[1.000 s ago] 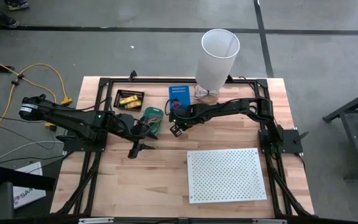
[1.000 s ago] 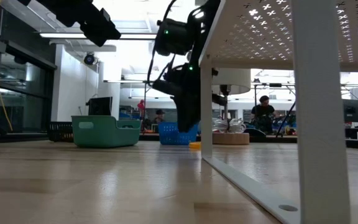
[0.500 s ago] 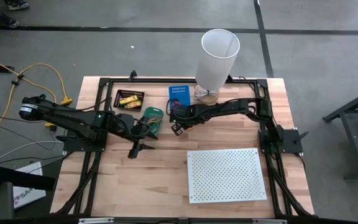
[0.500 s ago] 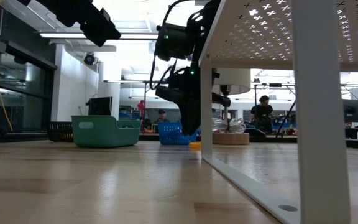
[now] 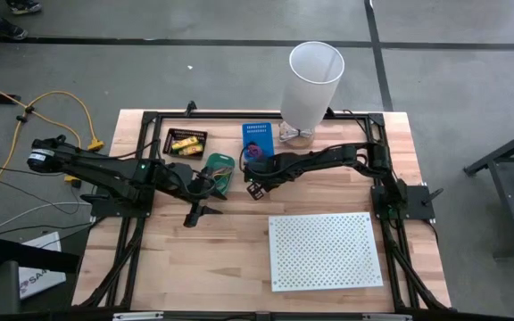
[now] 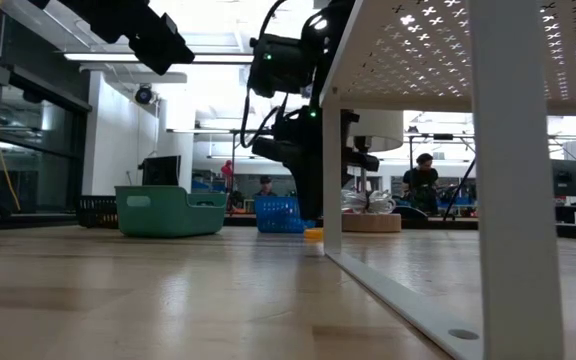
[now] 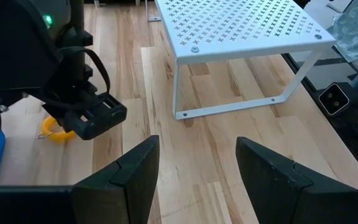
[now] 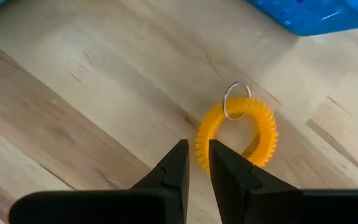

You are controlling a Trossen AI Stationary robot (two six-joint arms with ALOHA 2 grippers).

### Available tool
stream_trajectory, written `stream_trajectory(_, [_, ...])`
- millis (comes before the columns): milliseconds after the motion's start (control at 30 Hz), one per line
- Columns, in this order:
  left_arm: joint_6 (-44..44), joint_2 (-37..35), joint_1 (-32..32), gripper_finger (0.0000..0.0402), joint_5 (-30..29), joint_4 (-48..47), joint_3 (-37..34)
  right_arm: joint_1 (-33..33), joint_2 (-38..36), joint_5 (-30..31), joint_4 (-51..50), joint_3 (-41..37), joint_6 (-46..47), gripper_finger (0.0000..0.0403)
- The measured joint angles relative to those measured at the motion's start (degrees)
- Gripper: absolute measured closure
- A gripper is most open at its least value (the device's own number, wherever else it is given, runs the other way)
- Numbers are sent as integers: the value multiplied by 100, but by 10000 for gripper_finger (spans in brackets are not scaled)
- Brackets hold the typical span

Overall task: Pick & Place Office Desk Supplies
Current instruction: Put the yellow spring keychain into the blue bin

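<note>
Here, right gripper [image 8: 196, 163] hovering nearly clenched, orange coil [image 8: 238, 132] lying just beyond fingertips, left gripper [image 7: 197, 163] spread, waiting nearby.

White lamp [image 5: 313, 82], perforated board [image 5: 327, 251], maybe ppl behind.

Wooden table [image 5: 239, 259] carried a white perforated board [image 5: 326, 251], green bin [image 5: 219, 172], blue basket [image 5: 258, 135], black tray [image 5: 186, 141], yellow coil [image 8: 238, 132].
</note>
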Motion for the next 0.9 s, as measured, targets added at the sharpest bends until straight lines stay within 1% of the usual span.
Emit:
stream_trajectory(267, [0,0,-1,195,-1,0,0,0,47,19,16,2,-151,353])
stream_trajectory(500, [0,2,0,195,0,15,0,-49,205,-291,67,3,-169,352])
stream_trajectory(900, [0,-1,-1,195,-1,42,0,-57,208,-291,95,0,-288,352])
